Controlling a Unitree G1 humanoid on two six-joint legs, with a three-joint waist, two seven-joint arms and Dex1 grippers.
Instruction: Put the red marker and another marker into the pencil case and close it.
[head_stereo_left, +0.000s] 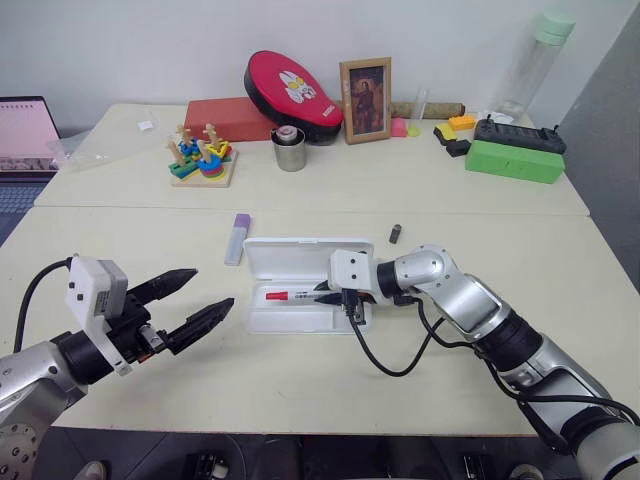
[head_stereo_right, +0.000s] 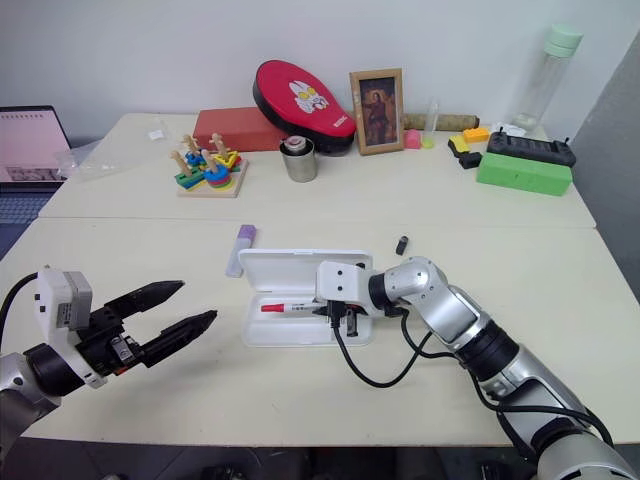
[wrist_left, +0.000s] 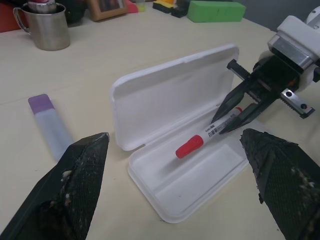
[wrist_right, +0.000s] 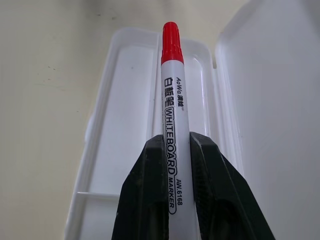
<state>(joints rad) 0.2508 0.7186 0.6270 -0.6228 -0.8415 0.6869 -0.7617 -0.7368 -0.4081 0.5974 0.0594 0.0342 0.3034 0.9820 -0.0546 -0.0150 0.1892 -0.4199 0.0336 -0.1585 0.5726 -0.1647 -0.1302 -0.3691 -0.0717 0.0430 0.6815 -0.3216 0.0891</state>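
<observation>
1 red marker (head_stereo_left: 290, 296) in clamped R gripper (head_stereo_left: 330, 297), L gripper (head_stereo_left: 205, 297) wide, empty; 1 lilac marker (head_stereo_left: 238, 238), 1 pencil case (head_stereo_left: 300, 256).

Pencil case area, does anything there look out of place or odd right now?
Nothing looks damaged or spilled. The pencil case lies open with its lid up, and the right hand holds the red marker over the tray. The lilac marker lies on the table beside the case, not yet inside.

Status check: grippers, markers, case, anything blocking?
Right gripper shut on red marker over open pencil case. Left gripper open, empty. Lilac marker outside. Nothing blocking.
</observation>
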